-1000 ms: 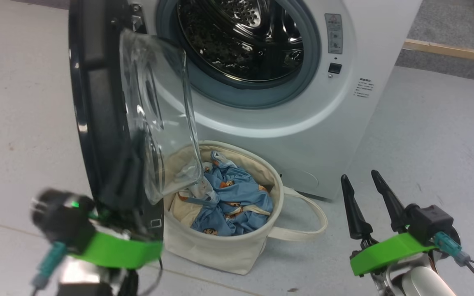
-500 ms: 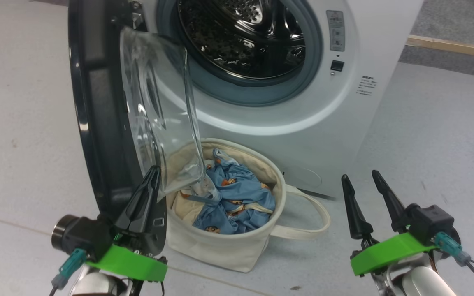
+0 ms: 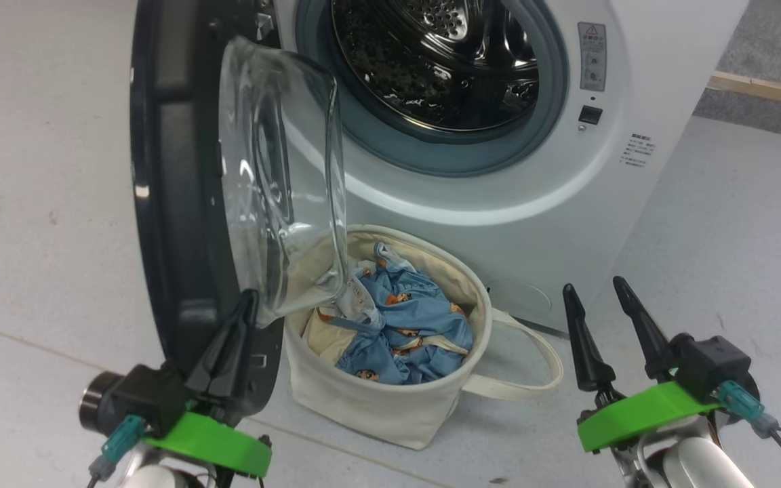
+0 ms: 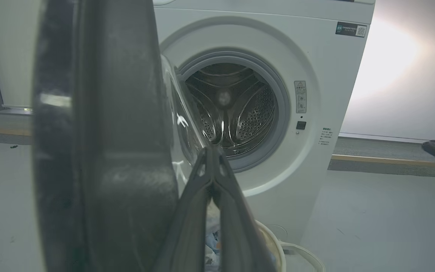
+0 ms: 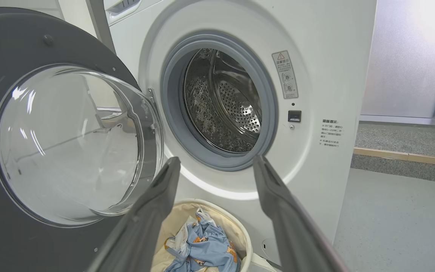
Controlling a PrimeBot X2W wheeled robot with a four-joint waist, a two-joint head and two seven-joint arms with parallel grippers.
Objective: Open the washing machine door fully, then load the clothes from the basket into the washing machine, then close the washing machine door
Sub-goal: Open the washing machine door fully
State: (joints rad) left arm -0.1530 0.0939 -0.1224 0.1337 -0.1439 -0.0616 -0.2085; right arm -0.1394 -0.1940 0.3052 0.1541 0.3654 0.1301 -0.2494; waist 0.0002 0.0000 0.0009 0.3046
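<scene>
Dark left gripper (image 3: pixel 247 299) level beside door (image 3: pixel 173 203)

Light-blue clothes (image 3: pixel 404 329) with orange figures; cream basket (image 3: pixel 377 407).

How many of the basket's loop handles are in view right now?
1. The loop handle sticks out from the basket's right side in the head view. A second may be hidden behind the open washing machine door.

A: How is the washing machine door (image 3: pixel 167 203) positioned?
B: It is swung open at the left of the white washing machine (image 3: pixel 533 224).
A: And the clothes (image 3: pixel 407 325)?
B: They are bunched inside the cream basket (image 3: pixel 377 413), which is set on the floor before the machine.
</scene>
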